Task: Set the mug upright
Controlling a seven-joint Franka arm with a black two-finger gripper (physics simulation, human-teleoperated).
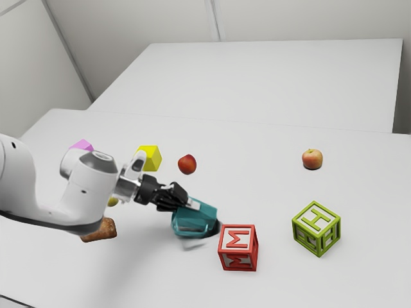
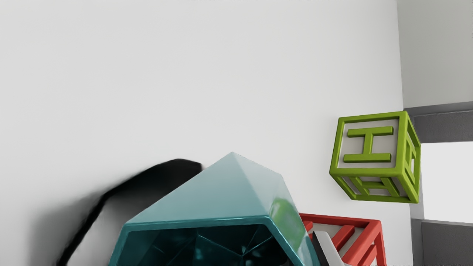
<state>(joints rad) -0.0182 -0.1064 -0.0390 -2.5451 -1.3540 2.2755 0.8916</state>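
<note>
at the gripper (image 1: 191, 204), it cannot be told whether the jaws are open or closed on anything; they are seen right at the teal mug (image 1: 196, 221). the mug is held or lies tilted, not upright, with its mouth turned toward the hand; whether the table (image 1: 270, 282) is touched by it cannot be made out. a stiff, fairly light body is to be expected, perhaps brittle, and its glossy facets may prove slippery. the wall near the rim (image 2: 199, 221) would be best taken, squarely across a flat facet, since on a slanted one or a corner the mug could be made to swivel as it is righted. just beyond, the red letter block (image 1: 238, 248) is close enough to be bumped by a swinging base. farther out, the green letter block (image 1: 316, 228) is set well apart, and the apple (image 1: 312, 159) farther still.
</note>
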